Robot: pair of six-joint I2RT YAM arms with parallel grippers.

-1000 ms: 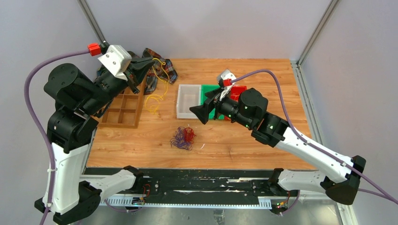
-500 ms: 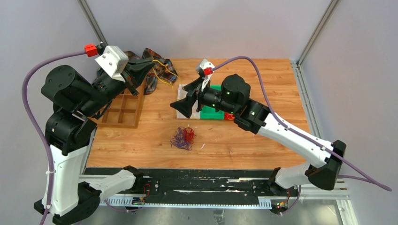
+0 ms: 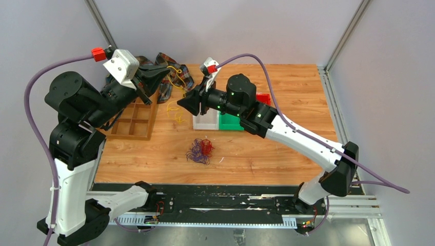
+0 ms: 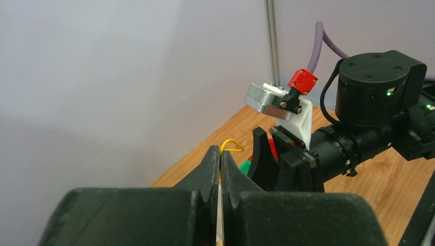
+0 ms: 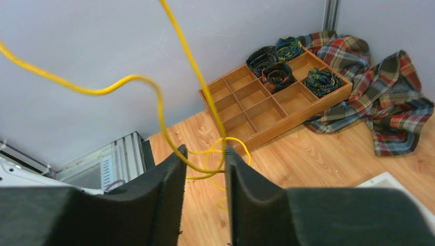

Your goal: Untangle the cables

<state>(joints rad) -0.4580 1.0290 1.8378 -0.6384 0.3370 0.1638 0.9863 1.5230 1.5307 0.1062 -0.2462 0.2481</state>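
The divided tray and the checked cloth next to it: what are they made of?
The tray looks like wood: honey-brown, smooth and matte, with thin slat dividers. The cloth seems to be a soft woven fabric, going by its plaid pattern and rumpled folds.

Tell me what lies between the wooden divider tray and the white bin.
In the top view, loops of the yellow cable hang there over the table, with the right tool just above them.

Right claw now astride yellow cable

light: bright, even | shadows: soft | focus: wrist-view foregrounds slightly blurred
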